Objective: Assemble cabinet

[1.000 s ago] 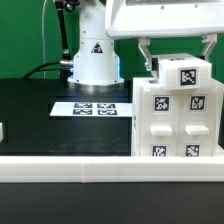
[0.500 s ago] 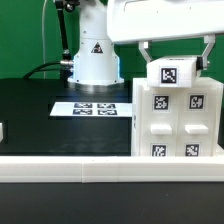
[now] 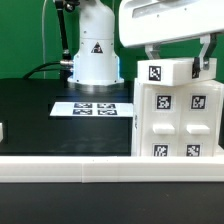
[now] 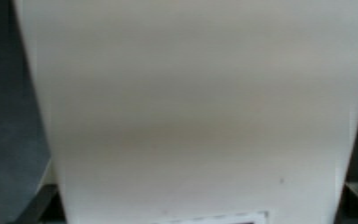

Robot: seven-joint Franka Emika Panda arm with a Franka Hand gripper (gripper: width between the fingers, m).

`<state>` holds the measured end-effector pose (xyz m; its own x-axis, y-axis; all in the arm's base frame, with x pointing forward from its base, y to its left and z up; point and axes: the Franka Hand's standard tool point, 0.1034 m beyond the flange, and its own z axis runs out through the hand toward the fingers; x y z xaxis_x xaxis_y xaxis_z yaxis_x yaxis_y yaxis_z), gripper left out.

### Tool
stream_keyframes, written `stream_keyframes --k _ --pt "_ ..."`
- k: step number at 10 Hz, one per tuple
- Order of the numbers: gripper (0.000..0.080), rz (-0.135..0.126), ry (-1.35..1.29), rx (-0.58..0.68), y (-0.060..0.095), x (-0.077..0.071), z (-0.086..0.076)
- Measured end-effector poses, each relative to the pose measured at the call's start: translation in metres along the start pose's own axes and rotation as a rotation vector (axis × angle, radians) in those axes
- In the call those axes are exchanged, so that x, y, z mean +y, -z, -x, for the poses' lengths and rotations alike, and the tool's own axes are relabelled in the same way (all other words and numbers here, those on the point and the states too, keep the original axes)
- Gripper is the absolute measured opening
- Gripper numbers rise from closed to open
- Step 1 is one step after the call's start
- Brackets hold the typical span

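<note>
The cabinet [image 3: 178,118] is the big white block at the exterior view's right, with tagged panels on its front. On top of it sits a white top piece [image 3: 168,73] with one tag on its face. My gripper [image 3: 180,62] comes down from above, one finger on each side of that top piece, and is shut on it. In the wrist view the top piece's plain white surface [image 4: 194,100] fills nearly the whole picture. The gripper [image 4: 197,205] shows there only as dark finger parts at two corners.
The marker board [image 3: 92,108] lies flat on the black table in front of the robot base [image 3: 93,55]. A white ledge [image 3: 70,168] runs along the near edge. A small white part [image 3: 2,130] sits at the exterior view's far left.
The top piece's tagged face has swung toward the exterior view's left, and the hand above it has turned together with it. The cabinet body has stayed in place.
</note>
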<state>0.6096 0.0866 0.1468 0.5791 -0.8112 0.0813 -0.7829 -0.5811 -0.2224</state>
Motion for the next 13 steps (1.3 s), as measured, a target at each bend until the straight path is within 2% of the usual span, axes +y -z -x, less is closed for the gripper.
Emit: stream_keyframes --k 5,9,13 --pt "0.0564 -0.003 -0.254 -0.025 0.0002 0.0014 0.0015" --pt "0.0564 -0.006 -0.753 -0.038 0.0006 0.0023 0.0031" --pt "0.0564 0.02 -1.078 -0.067 0.0001 0.0072 0.0021"
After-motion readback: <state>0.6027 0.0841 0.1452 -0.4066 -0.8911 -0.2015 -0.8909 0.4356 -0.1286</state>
